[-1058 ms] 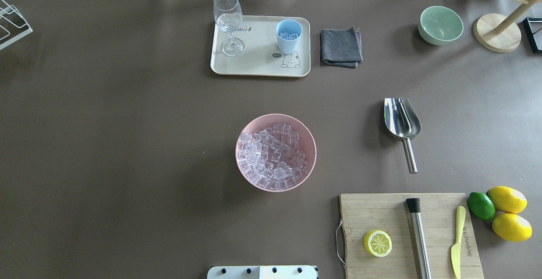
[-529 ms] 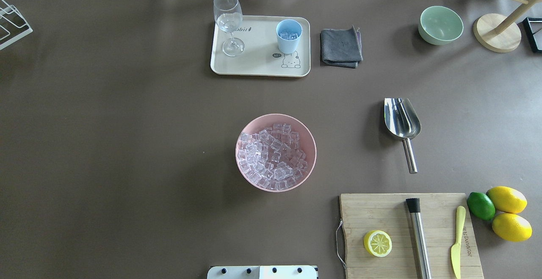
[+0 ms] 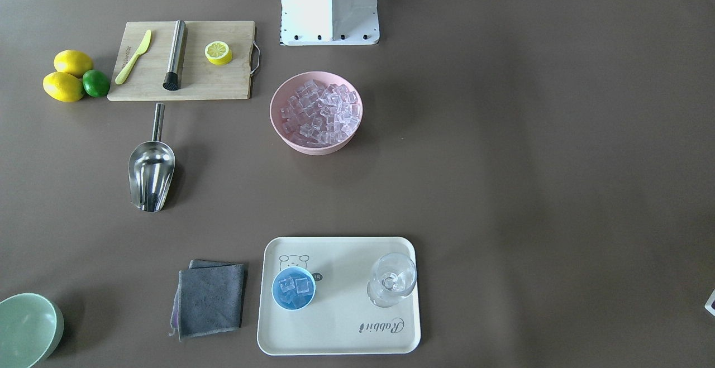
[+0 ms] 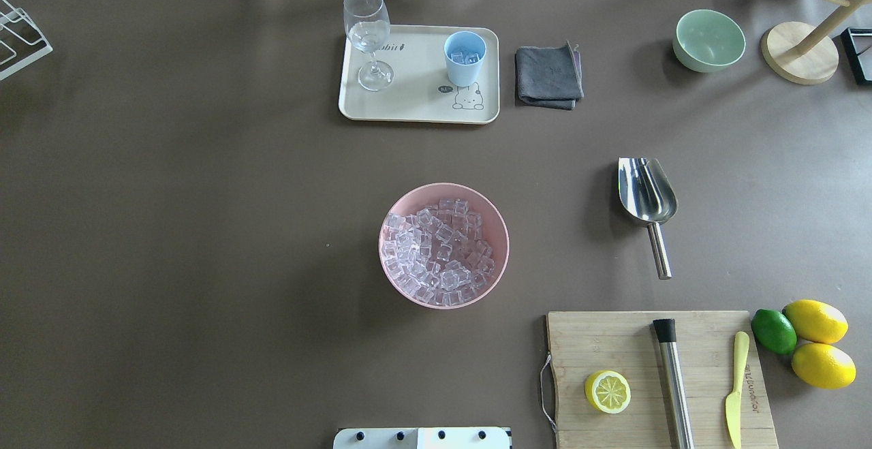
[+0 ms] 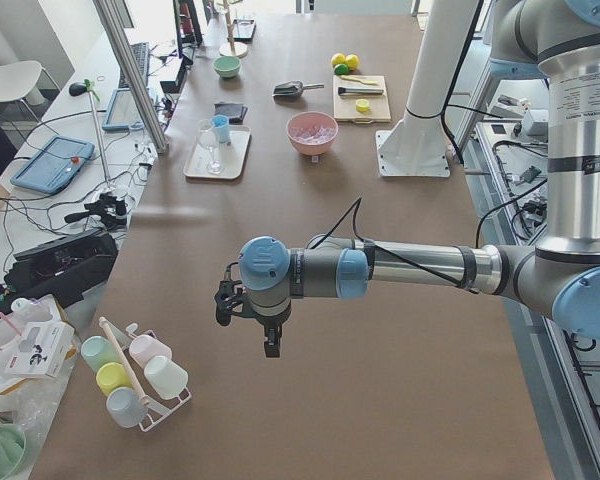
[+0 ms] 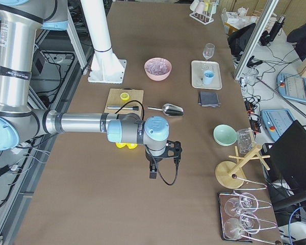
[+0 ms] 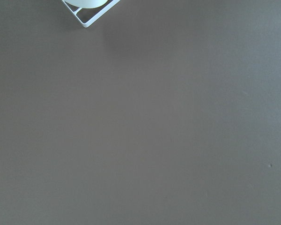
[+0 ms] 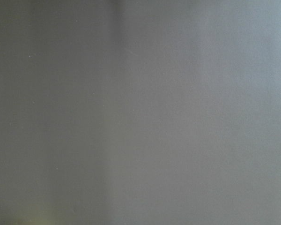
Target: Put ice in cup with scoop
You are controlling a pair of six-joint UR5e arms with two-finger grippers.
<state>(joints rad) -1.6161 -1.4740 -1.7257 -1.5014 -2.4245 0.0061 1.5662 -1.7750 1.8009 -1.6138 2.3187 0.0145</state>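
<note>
The steel scoop [image 4: 646,193] lies on the table right of centre, trough toward the far side, with no gripper on it; it also shows in the front view [image 3: 151,175]. Ice cubes [image 4: 439,251] fill a pink bowl [image 4: 501,231] at mid table. The light-blue cup [image 4: 465,75] stands on a cream tray [image 4: 409,105] and holds a few cubes [image 3: 296,285]. My left gripper [image 5: 270,345] hangs over bare table far to the left. My right gripper [image 6: 152,172] hangs over bare table far to the right. I cannot tell whether either is open or shut. The right wrist view shows only table; the left also shows the corner of a white rack.
A stemmed glass [image 4: 368,30] shares the tray. A grey cloth [image 4: 548,75], a pale-green bowl [image 4: 709,40] and a wooden stand [image 4: 798,54] stand at the back right. A cutting board [image 4: 613,340] with half a lemon, a steel cylinder [image 4: 674,388] and a knife lies front right.
</note>
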